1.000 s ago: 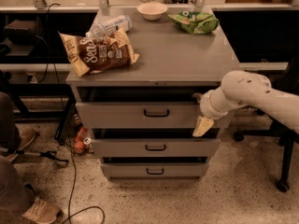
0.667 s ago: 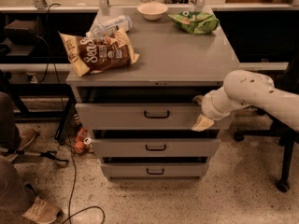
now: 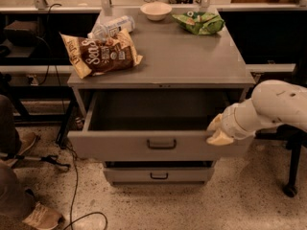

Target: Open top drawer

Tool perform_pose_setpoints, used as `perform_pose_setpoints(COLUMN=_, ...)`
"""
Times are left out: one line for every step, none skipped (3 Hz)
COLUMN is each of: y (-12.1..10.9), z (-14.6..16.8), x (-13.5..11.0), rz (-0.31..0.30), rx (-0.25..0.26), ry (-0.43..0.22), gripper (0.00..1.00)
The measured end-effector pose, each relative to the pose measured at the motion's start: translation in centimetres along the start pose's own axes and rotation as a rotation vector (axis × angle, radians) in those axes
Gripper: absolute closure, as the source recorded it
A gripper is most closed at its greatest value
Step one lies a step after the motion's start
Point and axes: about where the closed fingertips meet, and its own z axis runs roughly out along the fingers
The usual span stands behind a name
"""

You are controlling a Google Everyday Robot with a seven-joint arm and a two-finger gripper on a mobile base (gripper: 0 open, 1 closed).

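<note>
The top drawer [image 3: 120, 146] stands pulled well out from under the cabinet top [image 3: 192, 61], and from here I can look straight down into it. It is wide, grey metal, with a tall flat front. The inside is deep, plain and grey, and shadowed toward the back. A small black loop handle [image 3: 161, 143] sits in the middle of the front panel, some way along the panel from the gripper.

The gripper [image 3: 218, 131], cream-coloured on the end of a thick white arm [image 3: 278, 104], sits at the far end of that front panel, right against its upper edge. Whether it is clamped on the panel or only resting there I cannot tell.

Below the gripper and set further back is a shorter grey drawer [image 3: 158, 175] with a like handle, closed. Up behind the gripper, on the cabinet top, lie a brown chip bag [image 3: 100, 54], a water bottle [image 3: 111, 27], a pale bowl [image 3: 156, 11] and a green bag [image 3: 199, 23], all well apart from it.
</note>
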Motion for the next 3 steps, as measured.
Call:
perform_pose_setpoints(y=3.5, z=-2.7, x=0.0, rz=0.065, rx=-0.02, ry=-0.022, gripper=1.0)
perform_pose_setpoints(y=3.5, z=-2.7, x=0.0, rz=0.065, rx=-0.02, ry=-0.022, gripper=1.0)
perform_pose_setpoints(y=7.1, z=-3.0, x=0.9, rz=0.096, rx=-0.076, ry=-0.003, gripper=1.0)
